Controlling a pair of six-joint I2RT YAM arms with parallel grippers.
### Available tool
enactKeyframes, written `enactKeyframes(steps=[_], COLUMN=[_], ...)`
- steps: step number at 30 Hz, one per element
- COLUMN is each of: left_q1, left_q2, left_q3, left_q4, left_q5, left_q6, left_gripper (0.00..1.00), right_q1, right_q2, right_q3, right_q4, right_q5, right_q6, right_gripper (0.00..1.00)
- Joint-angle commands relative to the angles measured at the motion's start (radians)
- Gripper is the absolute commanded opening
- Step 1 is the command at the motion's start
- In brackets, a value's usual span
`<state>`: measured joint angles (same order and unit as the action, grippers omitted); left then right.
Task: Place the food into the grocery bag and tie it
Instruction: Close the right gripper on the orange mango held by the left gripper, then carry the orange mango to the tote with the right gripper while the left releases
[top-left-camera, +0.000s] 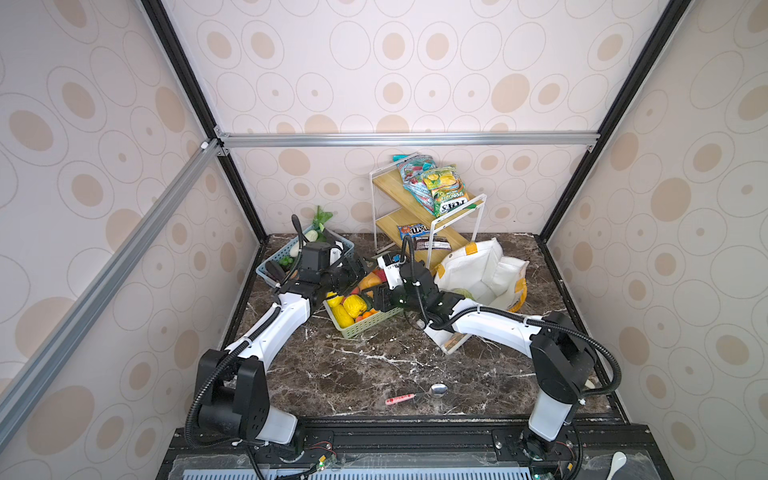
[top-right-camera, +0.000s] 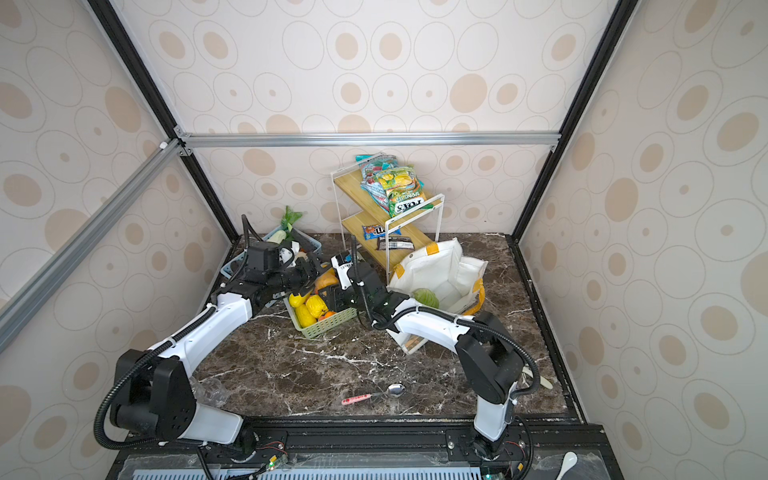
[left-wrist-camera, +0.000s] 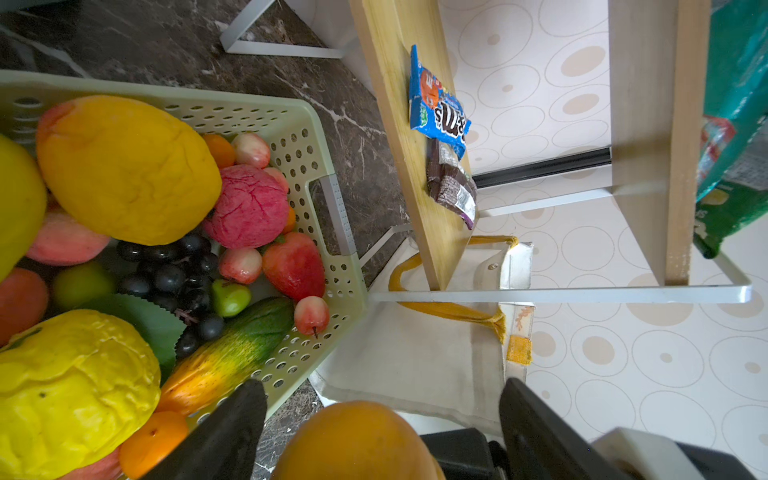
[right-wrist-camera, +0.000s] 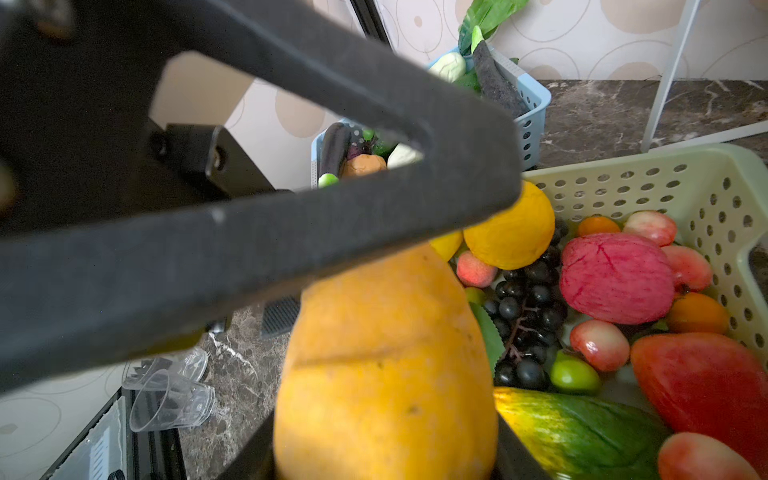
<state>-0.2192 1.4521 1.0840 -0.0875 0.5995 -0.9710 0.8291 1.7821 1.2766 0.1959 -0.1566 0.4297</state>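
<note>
The fingers of my right gripper (right-wrist-camera: 384, 446) pinch the orange-yellow oval toy fruit (right-wrist-camera: 386, 353), those of my left gripper (left-wrist-camera: 382, 390) stand spread either side of it, beside the pale-green perforated plastic basket (top-left-camera: 365, 322) at mid-frame, the white fabric grocery bag (top-left-camera: 478, 266) (top-right-camera: 432, 268) open just right of centre in both top views.

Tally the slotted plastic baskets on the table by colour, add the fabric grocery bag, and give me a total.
Blue basket: 1
Green basket: 1
White grocery bag: 1
Total: 3
</note>
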Motion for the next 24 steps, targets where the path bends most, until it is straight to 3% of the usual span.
enactKeyframes(steps=[1,7,24], left_q1=[0.020,0.031,0.025], left_q2=[0.002,0.004,0.022], left_q3=[0.052,0.070,0.078], left_q4=[-0.028,-0.060,-0.048], left_q5=[-0.020,-0.058,-0.067], left_q6=[0.036,0.064,0.068], left_gripper=[0.88,0.88,0.88], right_q1=[0.004,0.004,-0.045], right_q2=[-0.062,-0.128,-0.367], right_q3=[-0.017,-0.037,-0.048], right_q4=[-0.008,-0.060,-0.417], right_q5=[0.008,0.006,0.116], right_q6=[0.007,0.007,-0.011], right_gripper=[0.55,0.54,0.55])
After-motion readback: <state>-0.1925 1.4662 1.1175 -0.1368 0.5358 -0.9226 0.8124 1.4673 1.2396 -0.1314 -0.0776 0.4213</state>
